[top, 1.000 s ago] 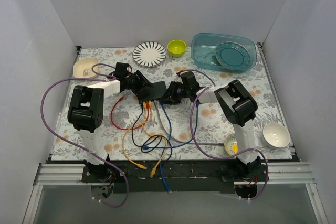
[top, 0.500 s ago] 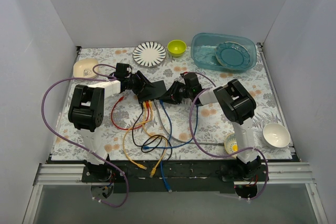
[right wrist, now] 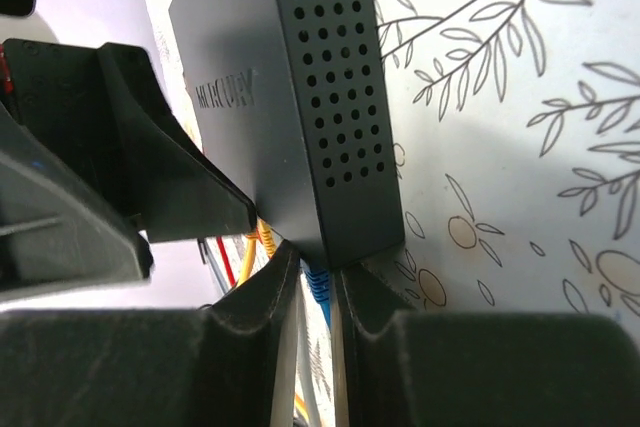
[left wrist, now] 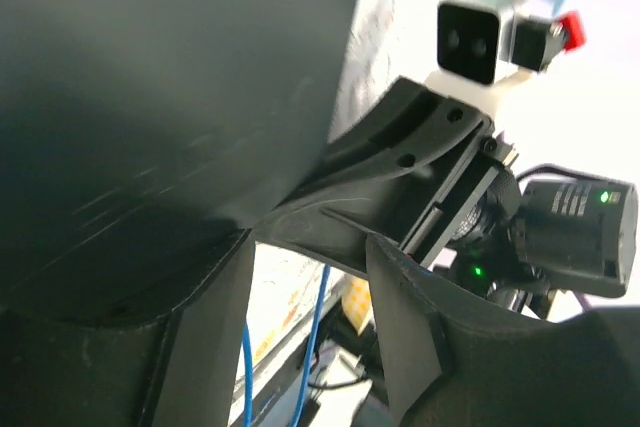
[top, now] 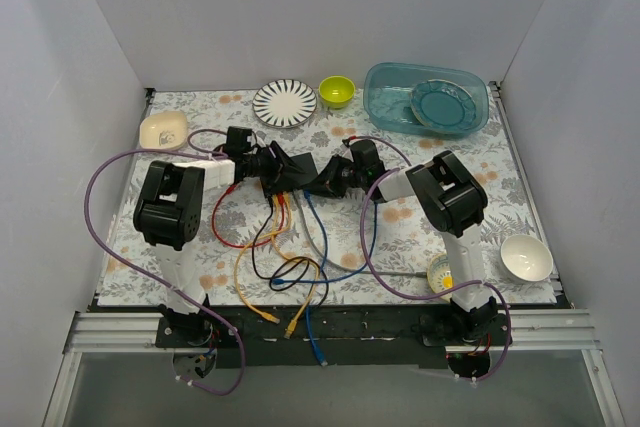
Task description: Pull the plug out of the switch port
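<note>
The switch [top: 292, 175] is a flat black box at mid-table; in the right wrist view its perforated side [right wrist: 335, 97] runs up the frame. A blue plug [right wrist: 318, 287] sits in a port at the switch's near corner. My right gripper [right wrist: 318, 277] has a finger tight on each side of it, shut on the plug. From above, the right gripper [top: 322, 184] meets the switch's right end. My left gripper [top: 265, 162] is at the switch's left end. Its jaws [left wrist: 310, 247] stand apart with only cables showing between them. Its left fingertip [left wrist: 235, 247] touches the switch [left wrist: 150, 97].
Red, yellow, blue and white cables [top: 285, 247] fan from the switch to the front edge. At the back stand a striped plate [top: 285, 102], a green bowl [top: 337, 91] and a blue tub [top: 385, 87] holding a teal plate. A cream bowl [top: 163, 129] sits far left, a white bowl [top: 526, 256] near right.
My right gripper's jaws have narrowed onto the blue plug. My left arm has shifted a little to the right, closer against the switch.
</note>
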### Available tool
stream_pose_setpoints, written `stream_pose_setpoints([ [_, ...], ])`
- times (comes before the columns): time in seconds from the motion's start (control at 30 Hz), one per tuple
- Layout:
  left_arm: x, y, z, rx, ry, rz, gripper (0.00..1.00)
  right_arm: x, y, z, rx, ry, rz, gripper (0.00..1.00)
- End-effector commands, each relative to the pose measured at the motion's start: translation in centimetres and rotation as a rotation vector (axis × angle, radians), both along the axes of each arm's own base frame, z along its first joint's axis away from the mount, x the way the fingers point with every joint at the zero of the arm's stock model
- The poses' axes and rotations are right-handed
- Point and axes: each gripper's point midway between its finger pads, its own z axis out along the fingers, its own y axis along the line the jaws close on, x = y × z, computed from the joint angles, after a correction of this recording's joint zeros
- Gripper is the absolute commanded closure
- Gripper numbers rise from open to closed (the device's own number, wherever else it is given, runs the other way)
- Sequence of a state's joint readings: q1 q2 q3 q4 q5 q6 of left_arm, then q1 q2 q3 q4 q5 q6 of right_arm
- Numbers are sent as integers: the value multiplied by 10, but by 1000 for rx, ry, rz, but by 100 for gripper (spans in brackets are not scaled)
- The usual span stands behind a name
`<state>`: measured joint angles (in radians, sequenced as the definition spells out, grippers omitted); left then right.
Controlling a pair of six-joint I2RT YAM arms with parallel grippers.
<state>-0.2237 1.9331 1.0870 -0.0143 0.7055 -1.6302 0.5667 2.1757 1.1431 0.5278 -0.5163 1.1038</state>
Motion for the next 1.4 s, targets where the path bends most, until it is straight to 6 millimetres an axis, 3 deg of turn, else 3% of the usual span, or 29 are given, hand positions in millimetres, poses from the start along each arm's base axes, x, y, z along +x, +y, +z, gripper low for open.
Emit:
stream_pose_setpoints([
  [0.0, -14, -31, 9, -75, -29, -116, 52, -28, -21, -35, -106, 49, 43, 99],
  [0.13, -16, -29, -15, -34, 43, -80, 53, -47, -32, -42, -125, 70, 59, 99],
  [0.23, -14, -24, -23, 4, 51, -52, 53, -53, -38, -39, -132, 53, 62, 99],
  [0.6, 3, -10, -18, 57, 32, -9, 53, -64, -72, -31, -177, 33, 49, 99],
  [0.83, 21, 20, 14, 80, -55, 78, 51, -39, -151, -23, -341, -18, -140, 99],
  [0.87, 22, 22, 16, 81, -62, 85, 50, -34, -152, -15, -343, -68, -123, 85],
  [0.9, 23, 25, 19, 84, -67, 96, 49, -22, -148, -2, -339, -118, -119, 77],
  [0.93, 23, 26, 21, 86, -72, 101, 46, -20, -146, 3, -347, -131, -109, 60],
  [1.03, 23, 28, 24, 94, -82, 117, 42, 0, -125, 37, -335, -234, -95, 46],
  [1.13, 25, 32, 29, 104, -100, 139, 39, 11, -98, 62, -307, -308, -63, 43],
  [1.2, 26, 33, 29, 110, -101, 144, 39, 5, -75, 66, -288, -328, -4, 43],
  [1.33, 22, 33, 17, 114, -62, 138, 40, -9, -37, 54, -238, -280, 102, 44],
  [1.37, 20, 33, 13, 114, -48, 139, 40, -11, -32, 42, -235, -256, 116, 45],
])
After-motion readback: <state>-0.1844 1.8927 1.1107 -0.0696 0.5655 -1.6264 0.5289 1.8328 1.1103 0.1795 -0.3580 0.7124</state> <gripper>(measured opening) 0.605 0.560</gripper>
